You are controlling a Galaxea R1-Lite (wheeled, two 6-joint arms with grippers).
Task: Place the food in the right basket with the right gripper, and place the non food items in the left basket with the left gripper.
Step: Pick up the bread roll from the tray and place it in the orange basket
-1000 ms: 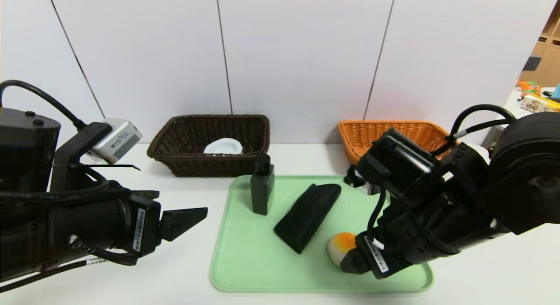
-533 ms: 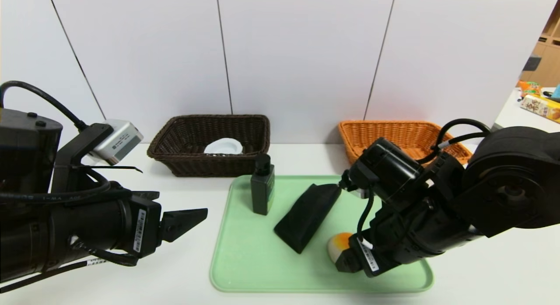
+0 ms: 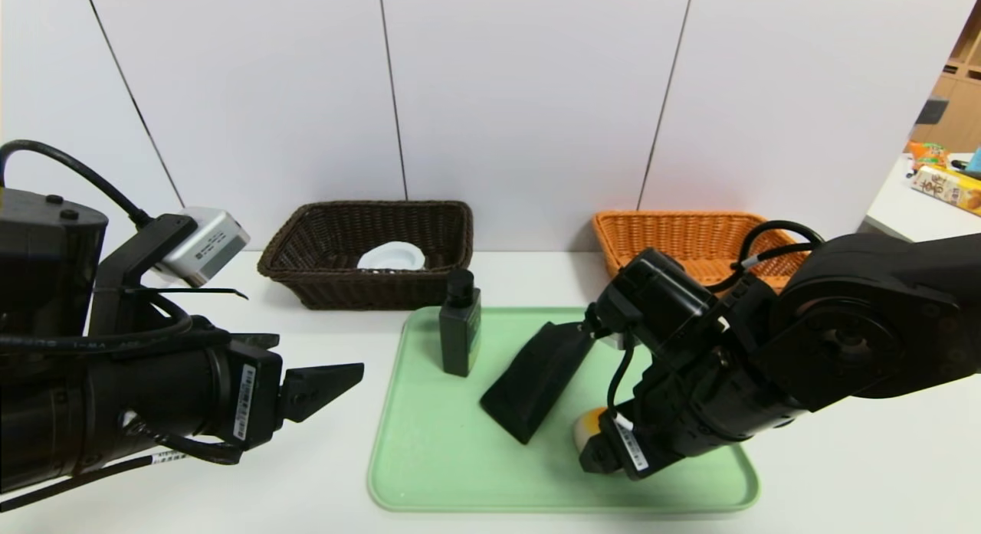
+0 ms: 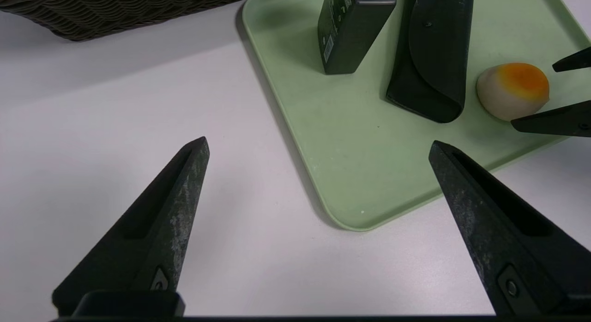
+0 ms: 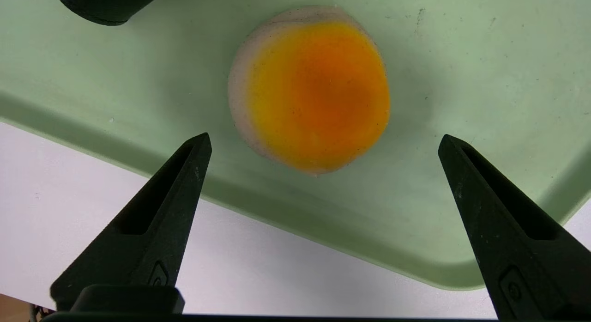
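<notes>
Left gripper (image 4: 318, 146): wide open, empty, off-tray. Dark brown basket (image 3: 306, 247): white roll (image 3: 391, 256) delivered. Green tray (image 3: 429, 442): bottle (image 3: 460, 331), black wedge block (image 3: 540, 377), pending. Bun (image 5: 310, 88): on tray, unsecured. Right gripper (image 5: 323, 144): wide open over bun, empty. Orange basket (image 3: 690, 235): awaiting bun.

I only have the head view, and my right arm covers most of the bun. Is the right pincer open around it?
Observer: The right pincer is open. The bun lies just beyond its tips, untouched.
Operator: Is the bun clear of the black block?
Observer: Yes. The left wrist view shows a strip of green tray between the black block and the bun.
Operator: And the left pincer?
Observer: The left pincer is open over the white table, beside the tray's corner.
</notes>
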